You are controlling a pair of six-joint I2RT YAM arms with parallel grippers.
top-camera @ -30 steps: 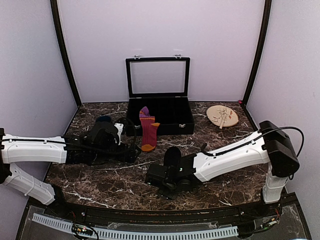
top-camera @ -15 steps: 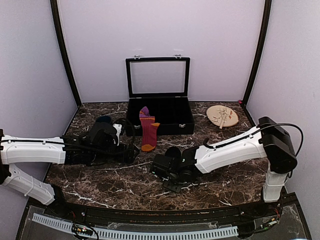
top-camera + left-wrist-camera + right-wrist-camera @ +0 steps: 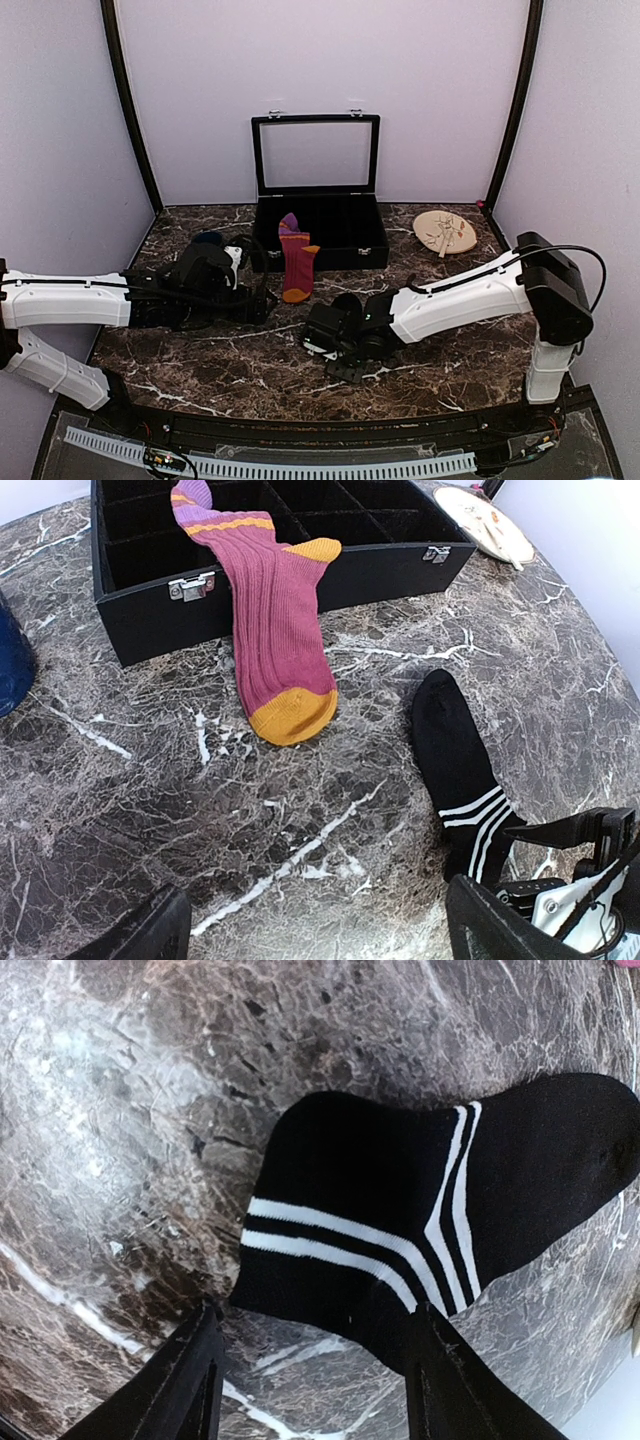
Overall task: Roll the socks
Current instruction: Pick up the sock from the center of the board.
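**Pinch Both Layers of the Cuff, Then Roll**

Close squarely on the folded, striped cuff of the black sock [image 3: 400,1210], flat on the marble table [image 3: 120,1110] between the half-spread fingers of the right gripper [image 3: 315,1315], nothing clamped yet. Turn toward the toe. Keep the left gripper [image 3: 310,930], wide and empty, clear. Farther back: maroon sock [image 3: 275,610] draped over the case [image 3: 380,580] front. Counted: two socks, one case, one cup [image 3: 12,660], one plate [image 3: 490,520].

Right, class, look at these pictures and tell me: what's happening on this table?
On a dark marble table, the right gripper is down over the striped end of the black sock with white stripes, fingers apart on either side of it. The left gripper hangs open near the maroon-red sock draped over the black box's front wall. Neither sock is rolled yet.
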